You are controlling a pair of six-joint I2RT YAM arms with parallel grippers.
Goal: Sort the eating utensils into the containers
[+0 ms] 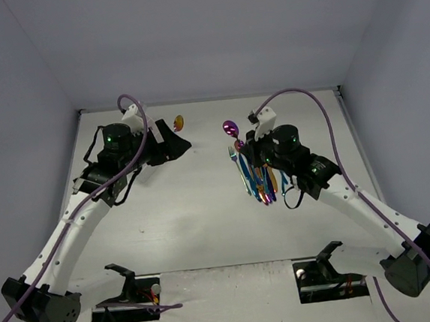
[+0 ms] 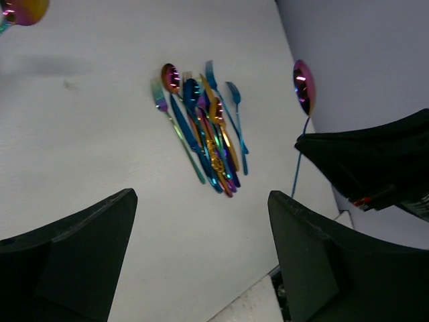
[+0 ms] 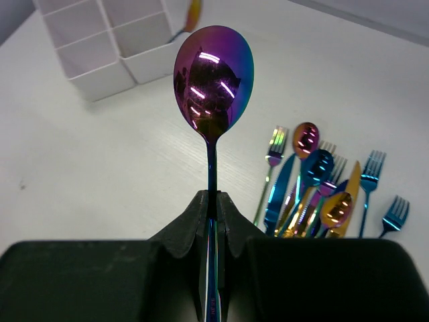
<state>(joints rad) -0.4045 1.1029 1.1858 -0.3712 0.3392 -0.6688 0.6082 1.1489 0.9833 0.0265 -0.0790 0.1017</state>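
The table is a pale, matt white sheet, closed in by plain grey-lilac walls at left, back and right; the right end effector is pressed together on the handle of a purple spoon, its bowl raised above the table; the remaining utensils lie in a loose heap beside it; the white divided box stands beyond, a gold spoon rising at its far corner, which compartment I cannot tell; the left end effector is spread wide, gripping nothing.

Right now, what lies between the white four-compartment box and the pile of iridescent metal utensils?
Only bare tabletop, in the right wrist view. The shiny purple spoon crossing that stretch is held off the table in the right gripper.
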